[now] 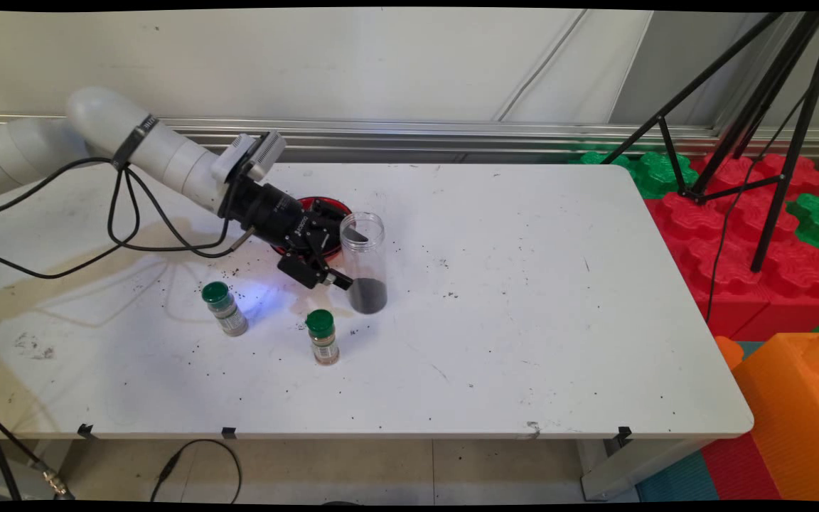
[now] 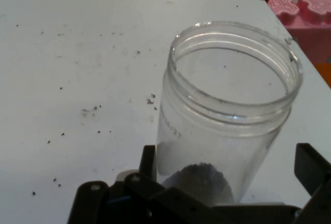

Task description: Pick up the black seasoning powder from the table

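A clear lidless jar stands upright on the white table, with a little dark grainy matter in its bottom. My gripper is open and beside the jar, one finger on each side of it. In the hand view the left finger lies against the jar's wall, while the right finger stands apart from it. A red round dish lies behind the gripper, mostly hidden by it.
Two small spice bottles with green caps stand in front of the gripper, one to the left and one nearer the jar. Dark grains are scattered over the table. A black tripod and red, green and orange foam blocks stand off the right edge.
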Tool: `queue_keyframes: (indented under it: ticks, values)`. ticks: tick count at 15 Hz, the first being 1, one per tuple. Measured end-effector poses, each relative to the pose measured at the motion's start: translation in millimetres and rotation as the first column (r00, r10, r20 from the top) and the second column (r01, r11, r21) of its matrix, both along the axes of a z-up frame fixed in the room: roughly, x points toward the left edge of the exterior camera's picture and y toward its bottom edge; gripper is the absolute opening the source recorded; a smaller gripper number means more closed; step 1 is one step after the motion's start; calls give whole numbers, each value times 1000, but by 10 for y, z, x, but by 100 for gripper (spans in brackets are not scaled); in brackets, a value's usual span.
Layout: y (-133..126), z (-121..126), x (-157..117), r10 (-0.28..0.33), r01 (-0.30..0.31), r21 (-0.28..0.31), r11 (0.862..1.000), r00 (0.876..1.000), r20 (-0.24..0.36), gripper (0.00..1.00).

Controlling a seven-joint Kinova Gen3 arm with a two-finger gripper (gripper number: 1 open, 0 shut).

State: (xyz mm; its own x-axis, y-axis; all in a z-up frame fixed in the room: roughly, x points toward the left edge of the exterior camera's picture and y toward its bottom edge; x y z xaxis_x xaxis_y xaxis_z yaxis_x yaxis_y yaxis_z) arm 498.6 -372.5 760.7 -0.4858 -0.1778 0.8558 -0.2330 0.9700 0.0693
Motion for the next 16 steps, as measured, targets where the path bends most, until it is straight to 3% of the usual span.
queue_keyframes:
  ticks: [14,15,16]
  values:
    - [-108,-95,-199,23,-23,-14,1000,1000,-4,100]
    - [-106,-94,-208,22,-22,-13,1000,1000,-7,0]
    - [-104,-93,-214,21,-21,-12,1000,1000,-9,0]
